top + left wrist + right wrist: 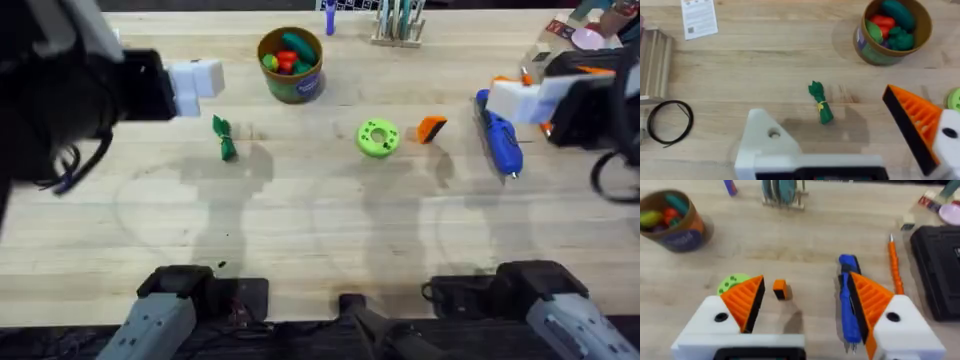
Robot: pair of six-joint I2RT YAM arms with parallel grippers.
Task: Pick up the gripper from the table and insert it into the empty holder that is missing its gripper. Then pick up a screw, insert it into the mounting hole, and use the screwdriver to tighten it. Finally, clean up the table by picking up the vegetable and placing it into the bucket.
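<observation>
Gripper (432,127), the loose orange wedge, lies on bare wood in the desk's right half, just beside the lime ring-shaped disc (378,138) and left of the blue screwdriver (500,142). Nothing is holding it yet. Your left gripper (850,140) hangs spread and empty; one mount, the holder (765,142), shows its dark hole and no orange tip, while the other carries its ribbed pad. That bare mount is, by my reading, why the wedge waits loose on the desk. Your right gripper (807,307) is also spread wide with nothing between its two orange pads, and in its wrist view the wedge sits on the wood between and just beyond those pads, the screwdriver lying alongside one of them. So the right arm looks better placed for the pickup. The vegetable (224,138) lies in the left half, below the left gripper, and the bucket (291,66) stands near the far edge, already holding toy food.
</observation>
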